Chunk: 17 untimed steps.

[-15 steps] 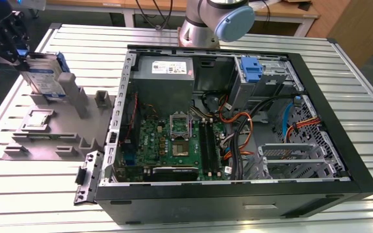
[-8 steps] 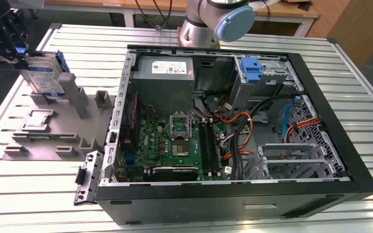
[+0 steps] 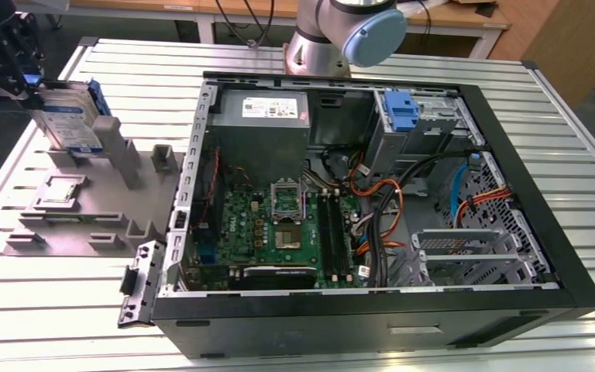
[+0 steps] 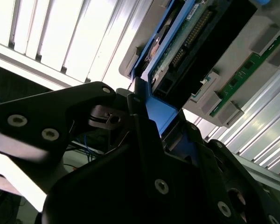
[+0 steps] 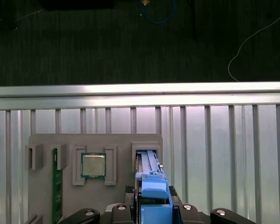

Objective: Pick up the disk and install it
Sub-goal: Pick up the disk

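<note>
Black two-finger gripper is clamped on the blue-framed, silver-grey rectangular disk. In the exterior view the disk stands upright at a slot of the grey plastic fixture, at ten o'clock from the open black computer case.

Blue plastic edges the disk, ribbed metal the table

Blue-edged silver-grey disk, black hand, grey holder, green motherboard
</note>
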Each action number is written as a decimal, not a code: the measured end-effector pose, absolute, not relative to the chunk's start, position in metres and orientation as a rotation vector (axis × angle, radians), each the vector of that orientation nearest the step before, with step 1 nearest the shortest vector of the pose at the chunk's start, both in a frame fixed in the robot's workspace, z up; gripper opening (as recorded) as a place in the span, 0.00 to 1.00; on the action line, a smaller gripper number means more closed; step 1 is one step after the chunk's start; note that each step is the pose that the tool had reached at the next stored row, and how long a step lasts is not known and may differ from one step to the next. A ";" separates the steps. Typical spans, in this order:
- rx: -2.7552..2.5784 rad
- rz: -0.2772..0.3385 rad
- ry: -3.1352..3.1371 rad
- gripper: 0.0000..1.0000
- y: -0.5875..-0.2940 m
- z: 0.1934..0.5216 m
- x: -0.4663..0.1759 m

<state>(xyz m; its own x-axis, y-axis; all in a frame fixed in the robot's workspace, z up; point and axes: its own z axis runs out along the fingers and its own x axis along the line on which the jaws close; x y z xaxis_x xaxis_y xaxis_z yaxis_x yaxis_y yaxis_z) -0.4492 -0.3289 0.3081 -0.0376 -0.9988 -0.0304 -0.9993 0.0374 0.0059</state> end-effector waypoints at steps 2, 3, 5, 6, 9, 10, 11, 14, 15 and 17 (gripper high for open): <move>-2.167 0.040 2.250 0.37 -0.329 0.308 -0.449; -2.167 0.040 2.250 0.37 -0.329 0.309 -0.449; -2.167 0.040 2.250 0.37 -0.329 0.310 -0.449; -2.167 0.040 2.250 0.37 -0.329 0.311 -0.449; -2.167 0.039 2.250 0.37 -0.329 0.313 -0.449; -2.167 0.039 2.250 0.37 -0.329 0.314 -0.449; -2.167 0.039 2.250 0.37 -0.329 0.315 -0.449; -2.167 0.038 2.250 0.37 -0.329 0.317 -0.449; -2.167 0.038 2.250 0.37 -0.329 0.318 -0.449; -2.167 0.038 2.250 0.37 -0.329 0.319 -0.449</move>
